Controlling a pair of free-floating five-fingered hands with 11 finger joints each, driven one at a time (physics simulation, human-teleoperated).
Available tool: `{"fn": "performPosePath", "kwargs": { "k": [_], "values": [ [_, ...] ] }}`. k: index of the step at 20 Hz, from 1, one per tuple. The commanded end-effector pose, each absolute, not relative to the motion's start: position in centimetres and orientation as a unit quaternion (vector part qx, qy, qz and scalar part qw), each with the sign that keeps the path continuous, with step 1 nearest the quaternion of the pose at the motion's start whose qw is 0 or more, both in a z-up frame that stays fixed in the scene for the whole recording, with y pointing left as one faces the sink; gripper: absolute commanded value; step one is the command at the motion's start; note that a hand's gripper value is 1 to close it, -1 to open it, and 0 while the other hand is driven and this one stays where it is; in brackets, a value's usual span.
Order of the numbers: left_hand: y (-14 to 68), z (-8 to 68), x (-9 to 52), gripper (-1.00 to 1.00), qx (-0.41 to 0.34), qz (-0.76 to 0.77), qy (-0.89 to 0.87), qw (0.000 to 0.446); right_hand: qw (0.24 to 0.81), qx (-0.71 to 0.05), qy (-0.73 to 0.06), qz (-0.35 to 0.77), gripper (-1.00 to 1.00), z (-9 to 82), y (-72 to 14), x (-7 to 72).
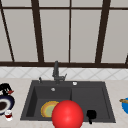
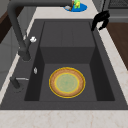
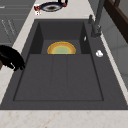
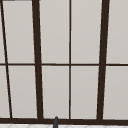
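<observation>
My right hand (image 1: 91, 114) hovers at the front rim of the dark sink (image 1: 107, 100), on the drainboard side. It holds nothing and its fingers hang loosely curved. The same hand sits by that rim in the left side view (image 2: 100, 19) and the right side view (image 3: 11, 58). A yellow plate with a green centre (image 2: 67, 82) lies flat in the basin. A black shape that looks like my left hand (image 1: 5, 87) is at the far left, over a dark plate (image 1: 5, 105) and next to something small and red.
A red ball (image 1: 67, 115) covers the sink's front edge at low centre. The dark faucet (image 1: 56, 72) stands behind the basin. A small red and white cup (image 1: 8, 115) sits by the dark plate. A blue plate (image 1: 125, 105) with food lies on the right counter.
</observation>
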State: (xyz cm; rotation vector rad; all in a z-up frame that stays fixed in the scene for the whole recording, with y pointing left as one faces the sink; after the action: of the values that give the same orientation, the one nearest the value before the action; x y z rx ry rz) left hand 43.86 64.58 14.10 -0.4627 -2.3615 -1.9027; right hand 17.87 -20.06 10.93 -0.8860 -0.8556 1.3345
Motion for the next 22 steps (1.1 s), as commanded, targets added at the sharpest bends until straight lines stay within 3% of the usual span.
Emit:
{"fn": "performPosePath", "kwargs": {
  "k": [1,8,22],
  "values": [
    [64.6,17.2,43.9,1.0,-0.155,-0.621,-0.768,0.028,0.615,-0.385,-0.371,0.579,0.0,10.9,-20.1,17.9],
    [65.5,21.0,43.8,1.0,-0.142,-0.607,-0.782,0.014,0.615,-0.385,-0.371,0.579,0.0,10.9,-20.1,17.9],
    [70.9,19.0,32.8,1.0,-0.155,-0.618,-0.77,0.025,0.615,-0.385,-0.371,0.579,0.0,10.9,-20.1,17.9]
  ]
}}
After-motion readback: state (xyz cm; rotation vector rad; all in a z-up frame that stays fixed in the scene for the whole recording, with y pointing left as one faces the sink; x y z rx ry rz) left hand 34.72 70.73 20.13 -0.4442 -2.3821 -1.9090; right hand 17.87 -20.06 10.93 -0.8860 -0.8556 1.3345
